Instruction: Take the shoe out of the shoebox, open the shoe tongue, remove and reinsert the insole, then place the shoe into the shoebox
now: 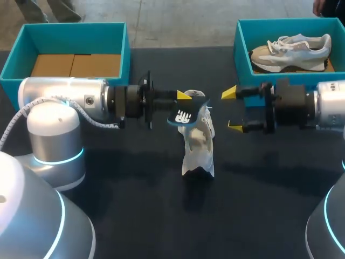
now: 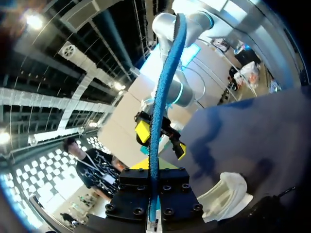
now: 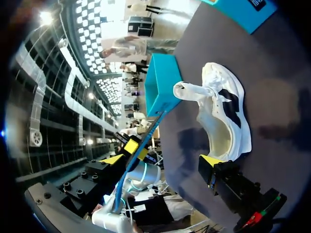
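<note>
Midway through the insole step, by the look of it. Grips a thin dark-blue foam insole with a white logo firmly in the left hand, just above a white lace-up shoe resting out of its box on the dark surface between both arms. Holds the right hand spread wide and empty just beside the shoe. Next, probably: steadying the shoe with the right hand, feeding the insole toe-first into its mouth, pressing flat, then returning the shoe to a teal cardboard shoebox.
</note>
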